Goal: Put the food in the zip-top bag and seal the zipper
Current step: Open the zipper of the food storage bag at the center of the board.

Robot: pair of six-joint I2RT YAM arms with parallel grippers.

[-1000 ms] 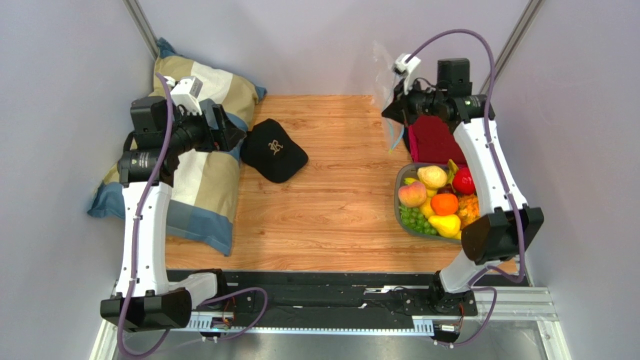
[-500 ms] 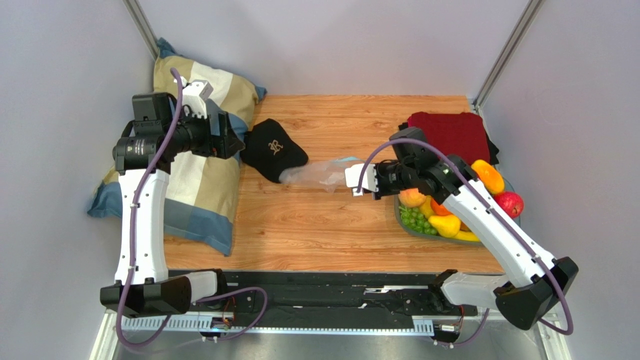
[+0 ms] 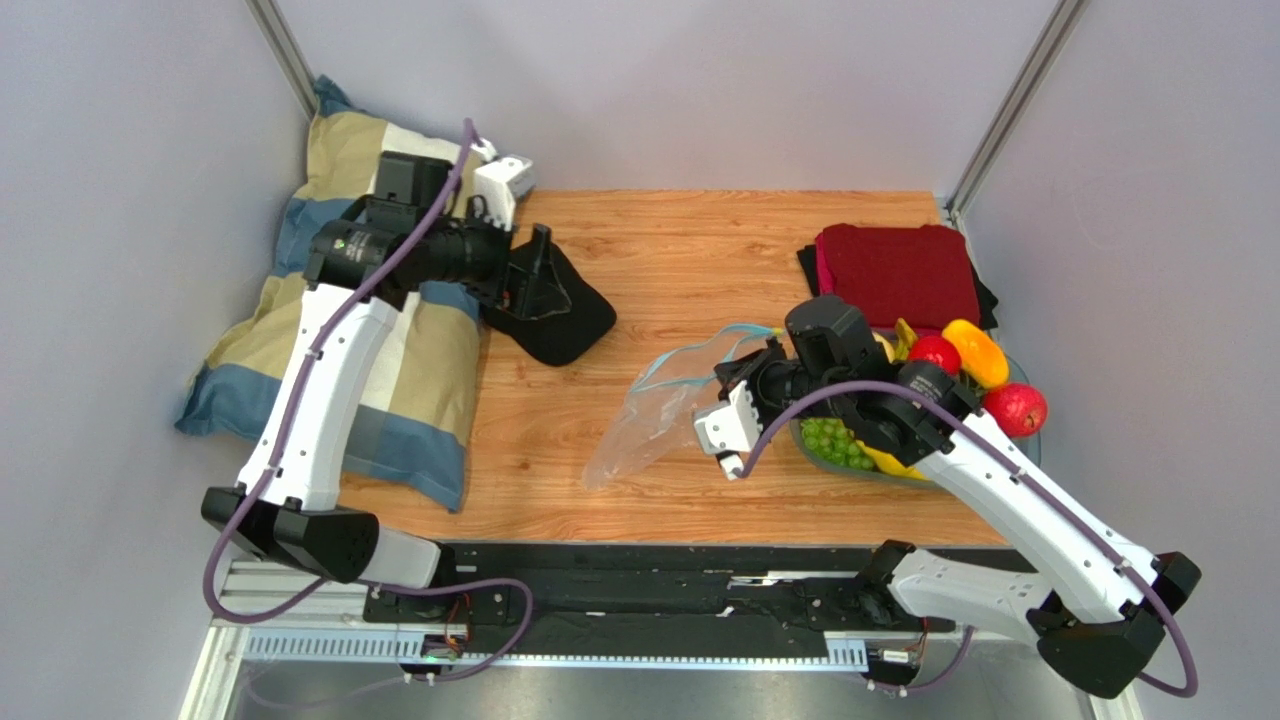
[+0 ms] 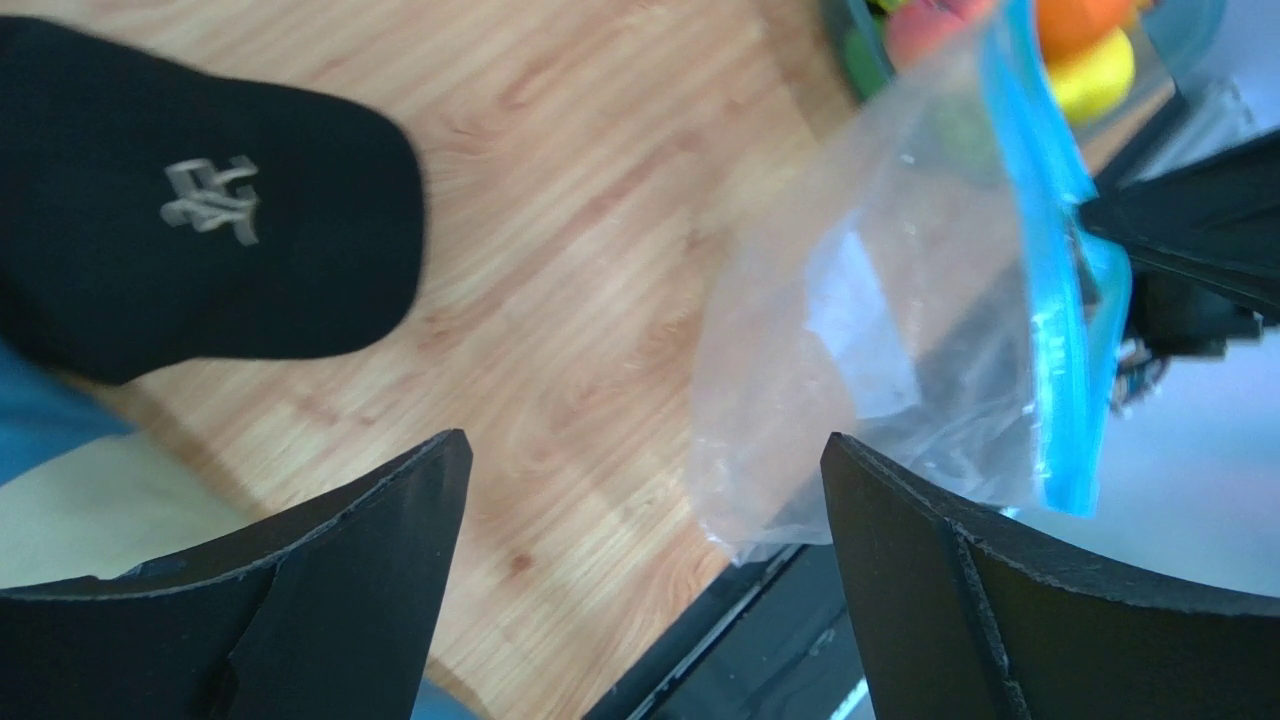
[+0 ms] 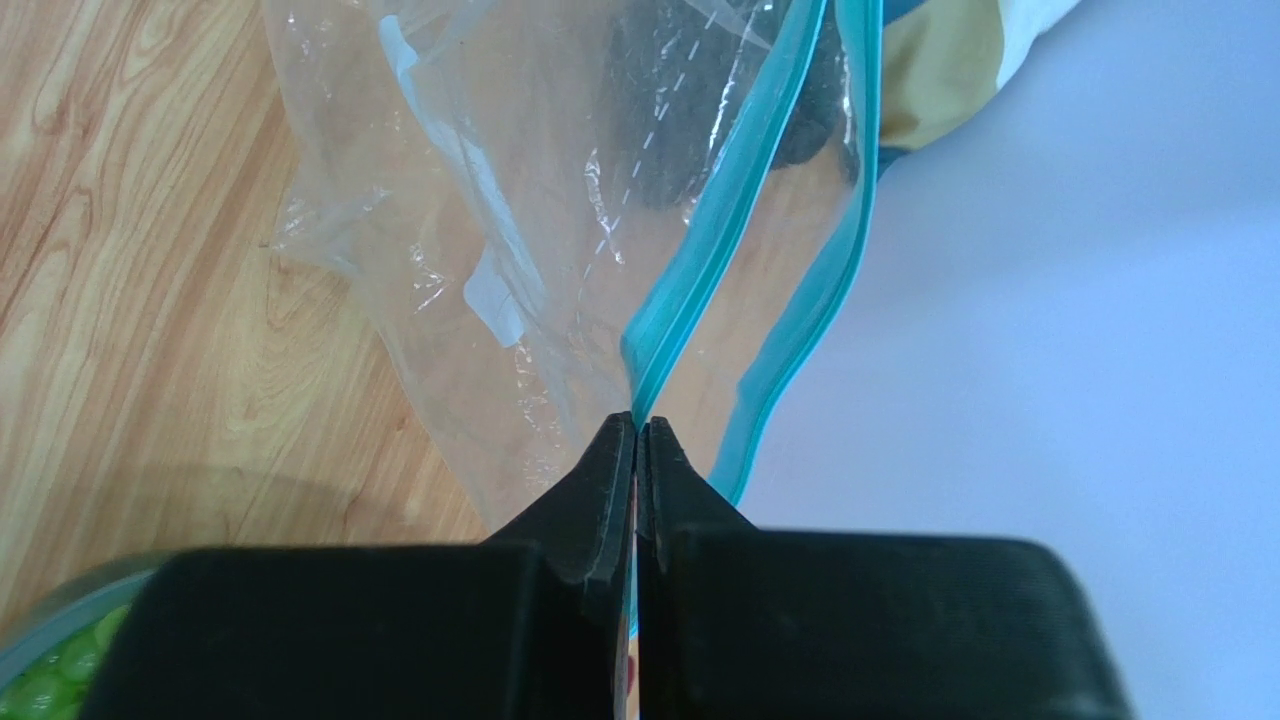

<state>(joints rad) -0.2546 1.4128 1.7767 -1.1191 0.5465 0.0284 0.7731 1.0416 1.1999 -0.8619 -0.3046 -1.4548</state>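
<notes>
Right claw (image 5: 637, 435) is clamped shut on the zip-top bag (image 3: 661, 420), its two fingers pressed together on one strip of the zipper (image 5: 736, 195) at the bag's mouth; in the overhead view this claw (image 3: 751, 383) sits just left of the grey tray (image 5: 68, 597). From the grip the light-blue strips of the zipper run apart, so the mouth stands open and unsealed; the bag looks empty. Its clear, crinkled body slopes away from the tray, leftward and toward the near edge of the counter (image 3: 661, 255); whether its lower end rests on the wood cannot be told.

Left claw (image 4: 639, 450) is apart, fingers spread wide with nothing between them; it hangs well left of the tray, over the black cap (image 3: 564, 308), and its camera looks across the wood at the bag (image 4: 857, 345) and the zipper (image 4: 1052, 300).

Food (image 3: 977, 357) lies in the tray, none of it in the bag; green grapes (image 3: 831, 443) show at the tray's left side, right beside the right arm, and a red fruit (image 3: 1017, 408) sits at its right side; the arm hides much of the tray in the overhead view.

Red cloth (image 3: 897, 273) lies folded just behind the tray; a striped pillow (image 3: 376, 375) lies far left of it, past the cap, against the wall.
</notes>
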